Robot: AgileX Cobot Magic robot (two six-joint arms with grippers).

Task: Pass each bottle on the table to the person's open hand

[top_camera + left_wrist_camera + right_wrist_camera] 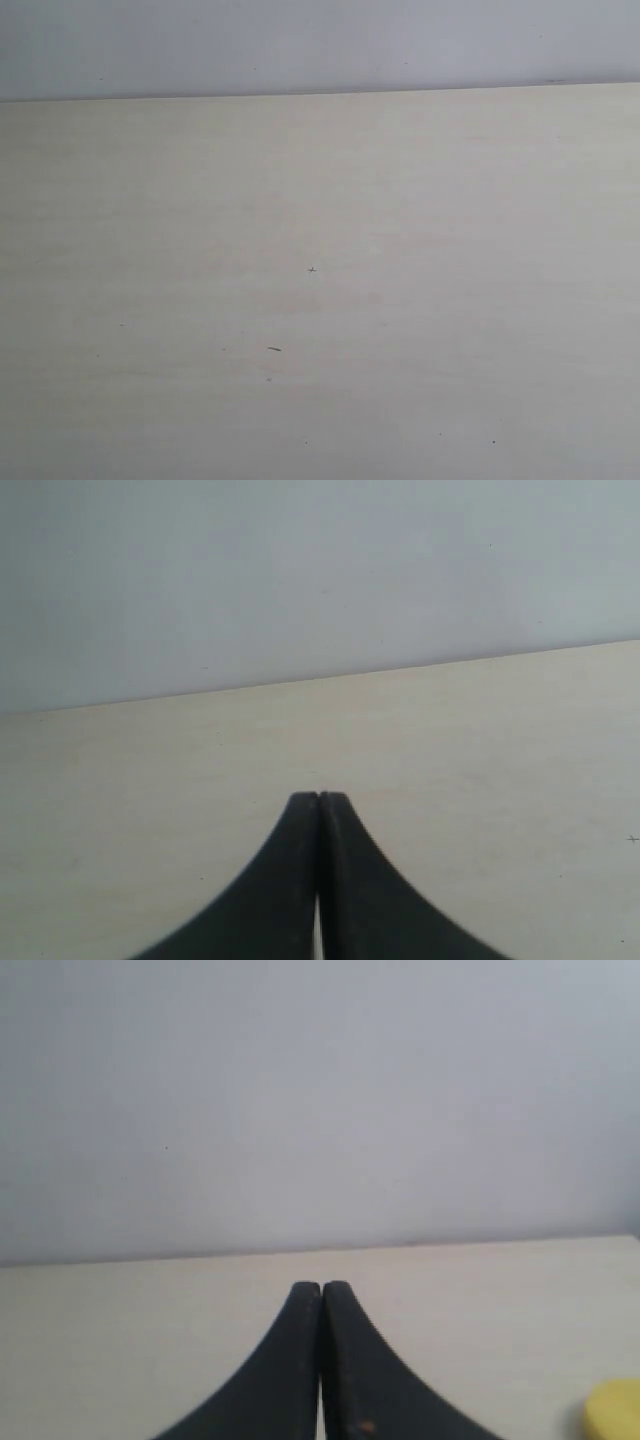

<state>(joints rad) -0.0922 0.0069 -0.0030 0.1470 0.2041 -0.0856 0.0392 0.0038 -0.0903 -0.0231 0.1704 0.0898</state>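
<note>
The pale beige table (pixel 320 300) fills the exterior view, and neither a bottle, a hand nor an arm shows there. My left gripper (pixel 318 796) is shut with nothing between its black fingers, well above the table (pixel 150 780). My right gripper (pixel 321 1285) is likewise shut and empty above the table (pixel 120 1330). A rounded yellow shape (pixel 615 1412) sits at the edge of the right wrist view, beside the gripper; I cannot tell whether it is the yellow bottle. The other bottles are out of view.
A plain grey-white wall (pixel 320 45) rises behind the table's far edge. A few small dark specks (pixel 275 348) mark the tabletop.
</note>
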